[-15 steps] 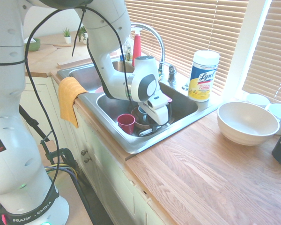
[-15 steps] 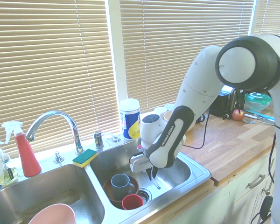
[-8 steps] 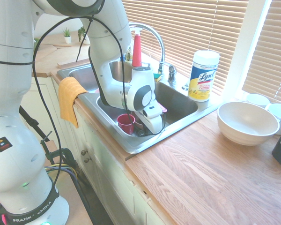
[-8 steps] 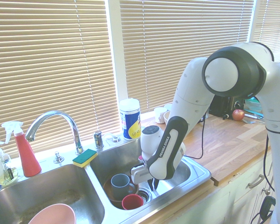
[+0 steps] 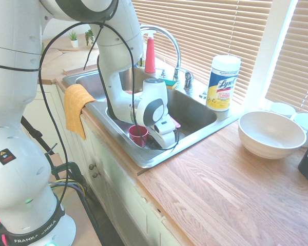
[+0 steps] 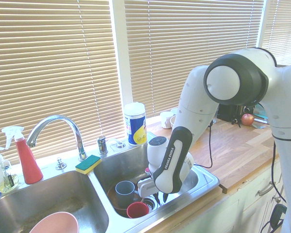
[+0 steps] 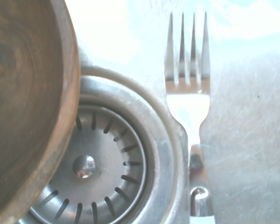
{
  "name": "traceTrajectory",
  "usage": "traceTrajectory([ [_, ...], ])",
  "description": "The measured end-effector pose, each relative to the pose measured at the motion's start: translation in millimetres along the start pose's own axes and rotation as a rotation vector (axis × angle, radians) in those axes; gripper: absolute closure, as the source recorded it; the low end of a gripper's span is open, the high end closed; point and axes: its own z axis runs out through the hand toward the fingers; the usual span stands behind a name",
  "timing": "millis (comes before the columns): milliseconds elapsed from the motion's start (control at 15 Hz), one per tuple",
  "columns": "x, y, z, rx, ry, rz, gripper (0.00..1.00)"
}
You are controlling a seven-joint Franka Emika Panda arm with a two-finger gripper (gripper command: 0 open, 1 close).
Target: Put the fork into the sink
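Only wrist cam shows fork point(image 7: 188, 100): down in sink point(image 6: 203, 182), beside drain point(image 7: 102, 165), by brown bowl point(image 7: 28, 102). Gripper point(image 6: 161, 198) low in basin, grip state unclear. Red cup point(image 5: 138, 135) alongside

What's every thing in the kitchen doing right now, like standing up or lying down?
fork, over the sink floor beside the drain; held or not, cannot tell.
gripper, pointing down, low in the sink.
red cup, upright in the sink.
grey cup, upright inside the brown bowl.
faucet, no water seen running.
yellow cloth, draped over the sink's edge.
wipes canister, upright, lid on.
white bowl, upright, empty.
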Motion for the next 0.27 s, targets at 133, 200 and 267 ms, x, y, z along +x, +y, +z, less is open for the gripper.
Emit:
traceTrajectory([
  [133,3.9,-2.5,-1.6,0.005,0.008,0.005,0.00],
  [200,8.0,-5.5,-5.3,0.012,0.019,0.005,0.00],
  [267,13.2,-9.8,-13.6,0.017,0.039,-0.006,0.00],
])
